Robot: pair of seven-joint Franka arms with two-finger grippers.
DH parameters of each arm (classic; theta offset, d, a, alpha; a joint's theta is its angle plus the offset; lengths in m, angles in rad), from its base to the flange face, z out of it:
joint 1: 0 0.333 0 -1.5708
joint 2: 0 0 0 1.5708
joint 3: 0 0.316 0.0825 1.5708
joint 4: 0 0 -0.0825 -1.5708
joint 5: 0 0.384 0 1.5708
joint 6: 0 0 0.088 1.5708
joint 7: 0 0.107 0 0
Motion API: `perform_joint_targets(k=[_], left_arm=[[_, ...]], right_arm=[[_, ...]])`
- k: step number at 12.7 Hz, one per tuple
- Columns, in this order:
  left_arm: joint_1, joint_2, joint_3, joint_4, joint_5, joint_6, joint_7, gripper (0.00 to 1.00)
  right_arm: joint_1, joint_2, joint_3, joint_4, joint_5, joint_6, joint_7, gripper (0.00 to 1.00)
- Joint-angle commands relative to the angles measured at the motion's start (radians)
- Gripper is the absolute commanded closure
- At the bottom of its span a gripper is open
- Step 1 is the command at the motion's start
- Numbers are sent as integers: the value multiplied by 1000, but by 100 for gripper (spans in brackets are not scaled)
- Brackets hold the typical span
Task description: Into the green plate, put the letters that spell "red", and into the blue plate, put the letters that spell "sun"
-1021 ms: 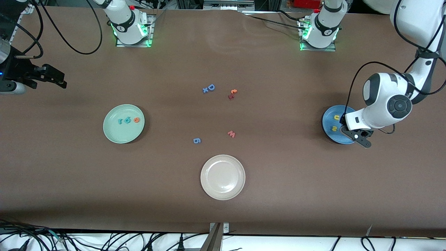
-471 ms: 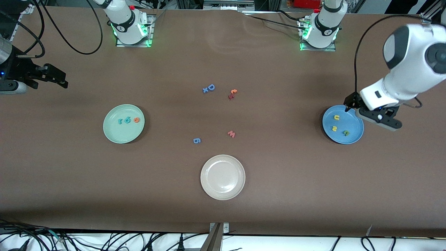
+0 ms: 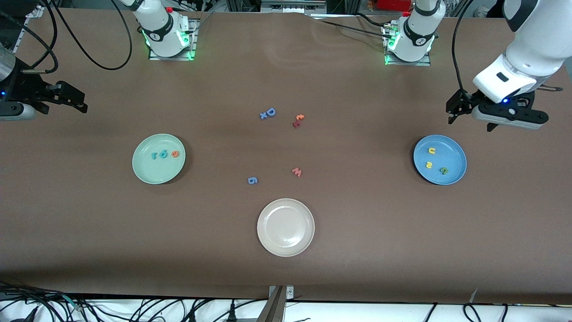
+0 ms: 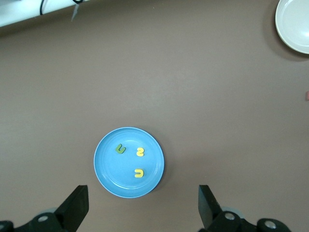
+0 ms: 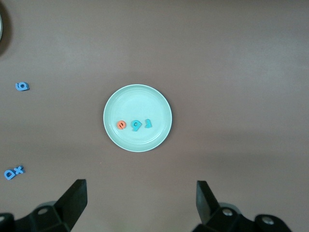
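The left gripper (image 3: 494,117) has lifted away from the blue plate (image 3: 456,154) and now hangs empty with its jaws spread wide, up over the bare table just past the plate's rim toward the robots' bases; a second ago it was down at the plate. The green "n" (image 3: 443,170) it released lies in the plate with the yellow "u" (image 3: 431,150) and the yellow "s" (image 3: 428,164), so all 3 letters of "sun" are in, each apart from the others. In the green plate (image 3: 147,172) the teal "r" (image 3: 154,155), teal "d" (image 3: 163,154) and orange "e" (image 3: 175,154) sit in a row, unchanged. The right gripper (image 3: 67,100) waits, fingers parted and empty, at the right arm's end of the table. With both words placed, the task looks complete; the loose letters mid-table and the beige plate (image 3: 268,210) need nothing.
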Motion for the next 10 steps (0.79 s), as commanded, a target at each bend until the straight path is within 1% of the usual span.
perform_joint_targets(k=[1, 2, 4, 6, 10], left_arm=[[3, 1, 5, 13, -33, -22, -30, 0], [8, 12, 4, 31, -33, -47, -37, 0], [8, 16, 2, 45, -34, -53, -67, 0], [9, 16, 2, 45, -79, -67, -170, 0], [20, 26, 8, 47, -85, -73, -237, 0]], right_arm=[[4, 7, -5, 23, 14, -16, -5, 0], [4, 7, -5, 23, 15, -16, -5, 0], [4, 7, -5, 23, 14, -16, -5, 0], [4, 7, -5, 23, 12, -16, -5, 0], [3, 7, -6, 23, 11, -16, -5, 0]])
